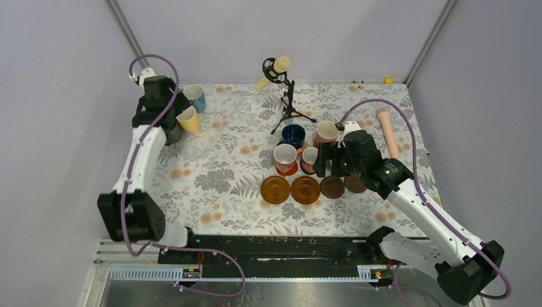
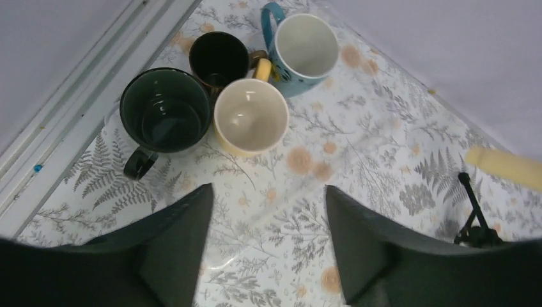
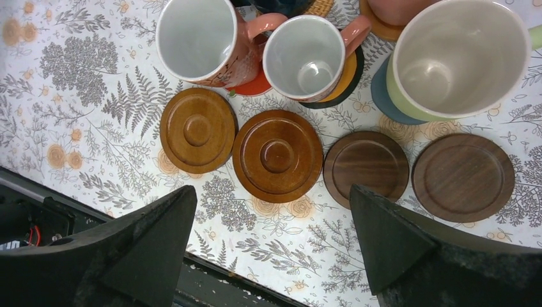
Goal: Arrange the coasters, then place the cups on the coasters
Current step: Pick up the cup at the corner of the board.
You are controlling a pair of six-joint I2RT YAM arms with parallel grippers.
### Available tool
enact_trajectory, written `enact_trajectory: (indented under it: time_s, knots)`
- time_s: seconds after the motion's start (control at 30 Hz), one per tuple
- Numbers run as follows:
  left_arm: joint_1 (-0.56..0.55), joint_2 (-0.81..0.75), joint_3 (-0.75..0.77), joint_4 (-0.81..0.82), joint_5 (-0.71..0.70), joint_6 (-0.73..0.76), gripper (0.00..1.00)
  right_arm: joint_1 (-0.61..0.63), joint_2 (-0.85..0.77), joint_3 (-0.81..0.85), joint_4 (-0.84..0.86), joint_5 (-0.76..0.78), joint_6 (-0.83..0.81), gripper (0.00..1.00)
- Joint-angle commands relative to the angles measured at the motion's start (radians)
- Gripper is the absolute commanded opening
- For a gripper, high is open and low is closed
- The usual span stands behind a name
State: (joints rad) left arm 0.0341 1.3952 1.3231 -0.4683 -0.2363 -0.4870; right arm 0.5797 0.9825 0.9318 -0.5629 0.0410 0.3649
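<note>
Four wooden coasters lie in a row: two mid-brown (image 3: 198, 130) (image 3: 277, 155) and two dark (image 3: 365, 168) (image 3: 463, 177). Behind them a pink floral cup (image 3: 195, 39) stands on a red coaster (image 3: 252, 86). A small pink cup (image 3: 303, 57) is on a black-rimmed orange coaster (image 3: 348, 73), and a pale green cup (image 3: 457, 57) on a grey-blue one (image 3: 382, 86). My right gripper (image 3: 271, 190) hangs open above the row, empty. In the far left corner stand dark green (image 2: 165, 110), black (image 2: 219, 59), yellow (image 2: 250, 116) and light blue (image 2: 307, 46) cups. My left gripper (image 2: 268, 192) is open just short of them.
A cream microphone on a black stand (image 1: 281, 70) stands at the back middle. A pink cylindrical handle (image 1: 387, 131) lies at the right. Navy (image 1: 293, 135) and pink (image 1: 326, 132) cups stand behind the front cups. The table's near edge (image 3: 211, 281) runs under the right gripper.
</note>
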Motion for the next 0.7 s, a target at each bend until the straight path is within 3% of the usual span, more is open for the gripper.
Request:
enact_trajectory:
  time_s: [0.0, 0.1, 0.23, 0.37, 0.67]
  knots:
    - [0.099, 0.157, 0.116, 0.036, 0.031, -0.067, 0.58, -0.005, -0.018, -0.003, 0.056, -0.051, -0.017, 0.96]
    - [0.135, 0.286, 0.198, 0.024, 0.032, -0.083, 0.57, -0.004, -0.011, -0.002, 0.055, -0.088, -0.024, 0.95]
    - [0.152, 0.429, 0.294, 0.133, 0.14, -0.008, 0.58, -0.004, -0.005, -0.016, 0.07, -0.125, -0.02, 0.92]
    - [0.16, 0.569, 0.445, 0.133, 0.215, 0.011, 0.58, -0.005, 0.01, -0.04, 0.112, -0.169, -0.012, 0.91]
    - [0.168, 0.748, 0.628, 0.161, 0.268, 0.002, 0.57, -0.004, 0.14, 0.0, 0.114, -0.206, -0.004, 0.89]
